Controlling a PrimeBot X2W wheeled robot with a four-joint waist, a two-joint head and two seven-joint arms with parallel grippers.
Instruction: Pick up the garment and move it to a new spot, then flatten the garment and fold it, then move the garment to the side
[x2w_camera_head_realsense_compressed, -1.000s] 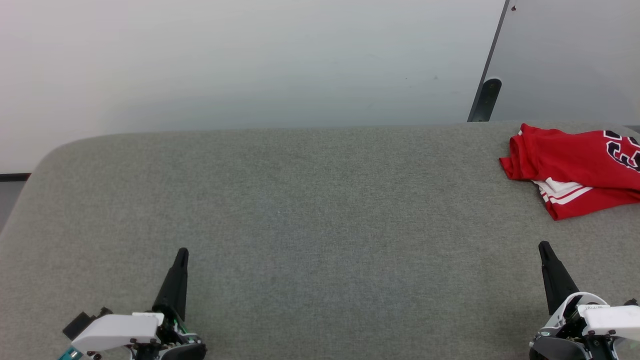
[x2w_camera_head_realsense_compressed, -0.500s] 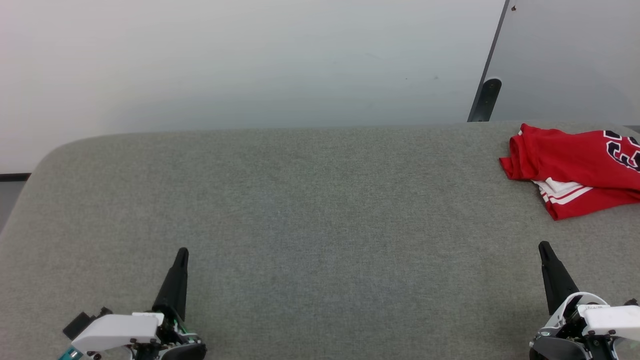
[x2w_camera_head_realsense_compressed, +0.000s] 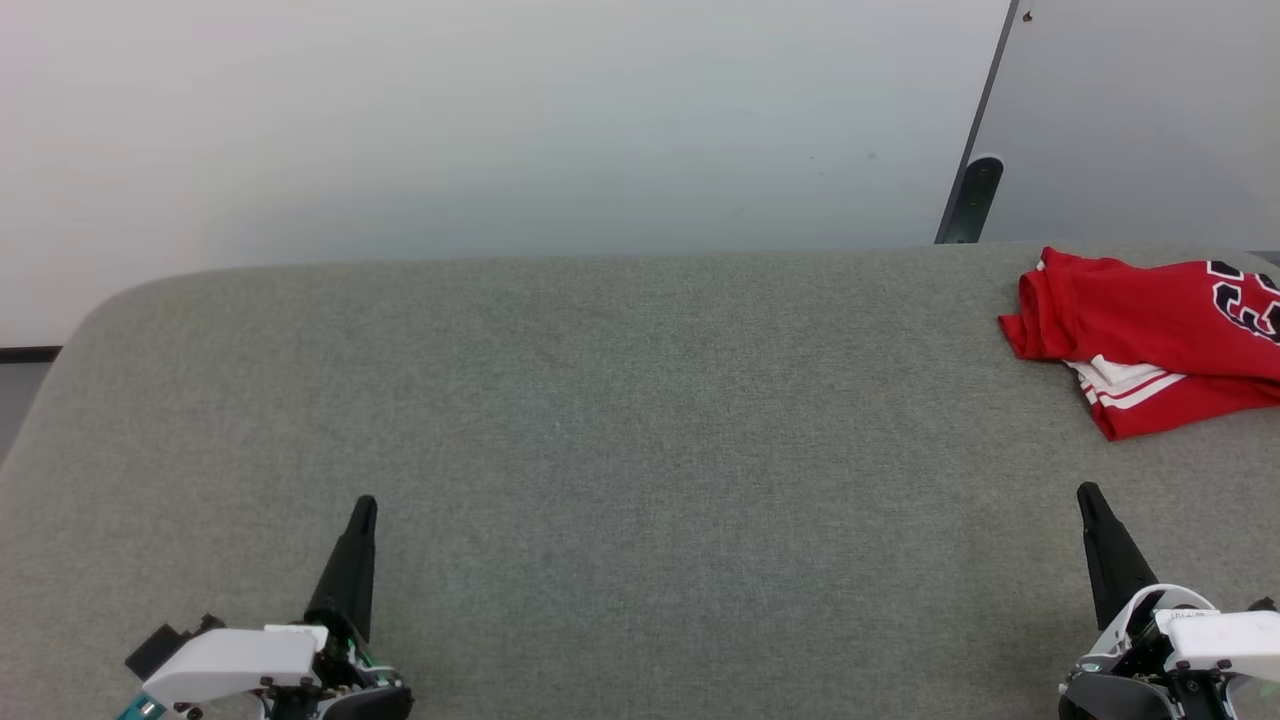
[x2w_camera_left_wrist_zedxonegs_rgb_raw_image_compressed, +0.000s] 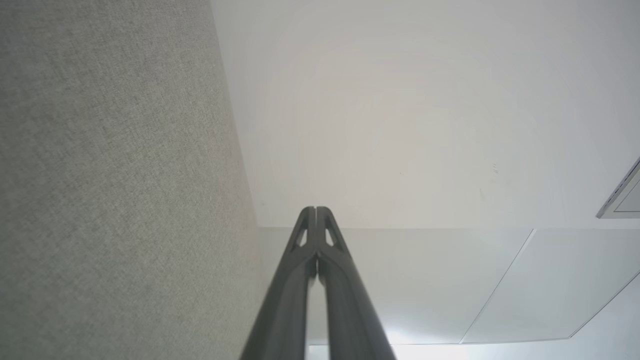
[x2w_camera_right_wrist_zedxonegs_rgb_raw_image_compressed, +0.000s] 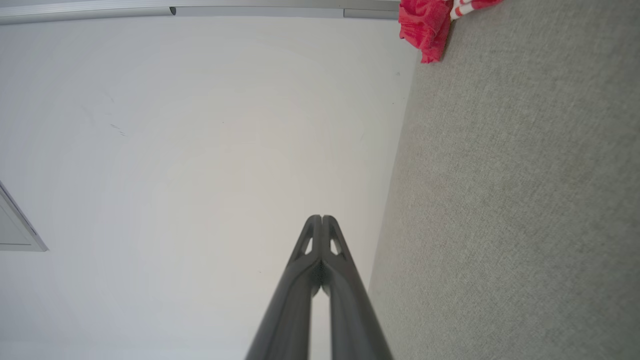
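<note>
With left gripper (x2w_camera_head_realsense_compressed: 365, 503) and right gripper (x2w_camera_head_realsense_compressed: 1086, 492) pressed together (both empty), garment (x2w_camera_head_realsense_compressed: 1140, 320), far ahead-right of the latter, is judged set aside, so no further reach is needed.

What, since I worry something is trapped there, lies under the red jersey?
The red jersey lies folded on the grey fabric surface. White-and-red striped trim pokes out from under its top red layer. Anything else beneath is covered by the cloth.
</note>
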